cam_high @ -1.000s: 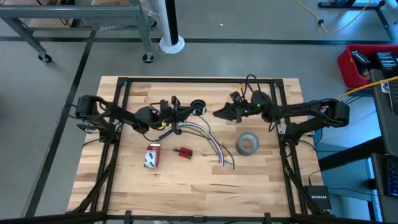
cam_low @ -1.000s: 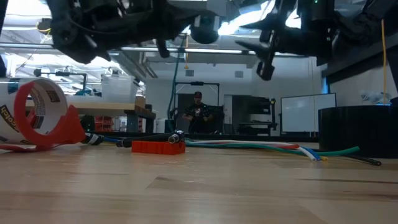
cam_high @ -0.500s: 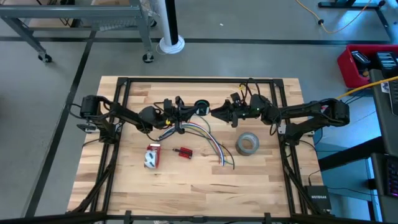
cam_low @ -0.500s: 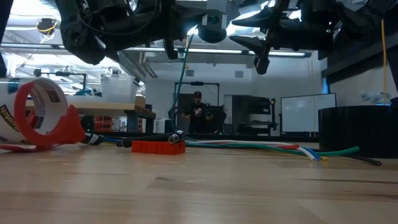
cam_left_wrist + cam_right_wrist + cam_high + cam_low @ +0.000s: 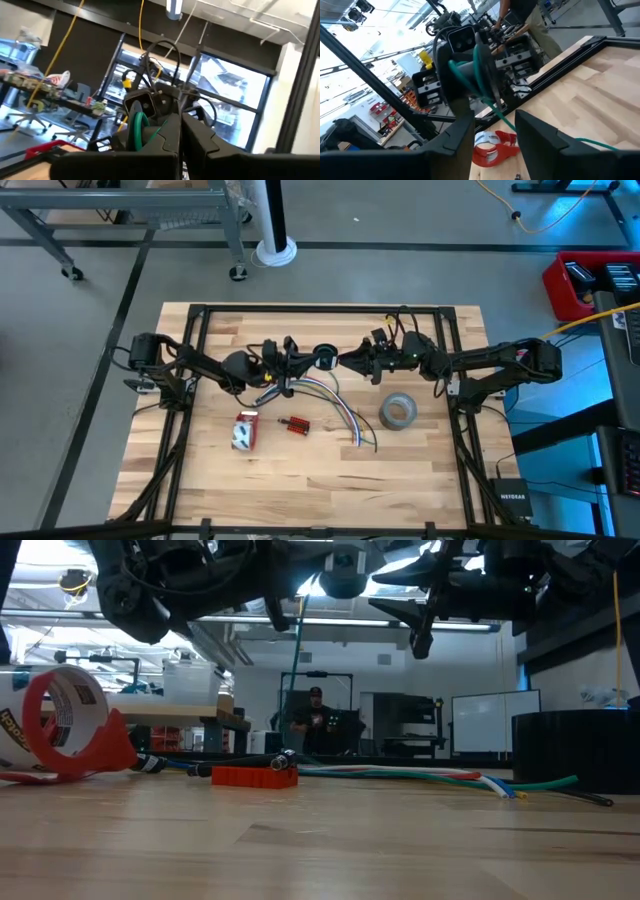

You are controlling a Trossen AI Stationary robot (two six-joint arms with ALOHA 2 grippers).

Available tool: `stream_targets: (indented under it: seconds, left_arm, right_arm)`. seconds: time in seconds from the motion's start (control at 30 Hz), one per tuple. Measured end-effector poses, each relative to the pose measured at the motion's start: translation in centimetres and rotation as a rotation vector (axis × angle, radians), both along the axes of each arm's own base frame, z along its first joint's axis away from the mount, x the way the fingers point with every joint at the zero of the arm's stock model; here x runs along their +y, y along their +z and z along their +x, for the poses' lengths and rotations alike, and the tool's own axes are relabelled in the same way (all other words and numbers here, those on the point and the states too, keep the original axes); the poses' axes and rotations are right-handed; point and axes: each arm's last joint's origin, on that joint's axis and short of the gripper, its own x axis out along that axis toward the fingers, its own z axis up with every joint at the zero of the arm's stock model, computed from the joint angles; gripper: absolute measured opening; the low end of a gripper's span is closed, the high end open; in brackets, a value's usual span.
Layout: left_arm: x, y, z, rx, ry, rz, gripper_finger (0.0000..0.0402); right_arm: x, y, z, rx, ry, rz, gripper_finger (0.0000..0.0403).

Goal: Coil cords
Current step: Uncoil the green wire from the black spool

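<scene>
My left gripper [image 5: 308, 358] is clamped on a small spool of cord held up over the table's far middle. My right gripper [image 5: 345, 360] gapes just beside it. A stiff spool with cord wound on it; I'd pinch across the whole spool.

The round thing was a small black spool with thin green cord wound on it. It was pinched at the tip of the left tool [image 5: 308, 358], whose fingers were closed on it, and it hung in the air above the bench. The spool stood on edge. It sat just in front of the right tool [image 5: 346, 360], whose fingers were parted, facing it.
</scene>
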Motion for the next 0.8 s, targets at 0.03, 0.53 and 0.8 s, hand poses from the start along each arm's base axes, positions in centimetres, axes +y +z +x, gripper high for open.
stream_targets:
  seconds: [0.03,0.53,0.8]
  left_arm:
    - [0.0,0.0,0.0,0.000,-0.004,-0.004,0.0000]
    - [0.1,1.7,1.7,-0.009,-0.027,-0.014,0.0000]
    - [-0.2,1.8,2.5,0.045,-0.045,-0.015,0.0000]
  right_arm:
    - [0.0,0.0,0.0,-0.001,0.002,-0.001,0.0145]
    - [0.0,0.1,0.0,-0.016,0.009,-0.052,0.0145]
    - [0.1,0.6,-0.1,-0.061,0.025,-0.067,0.0140]
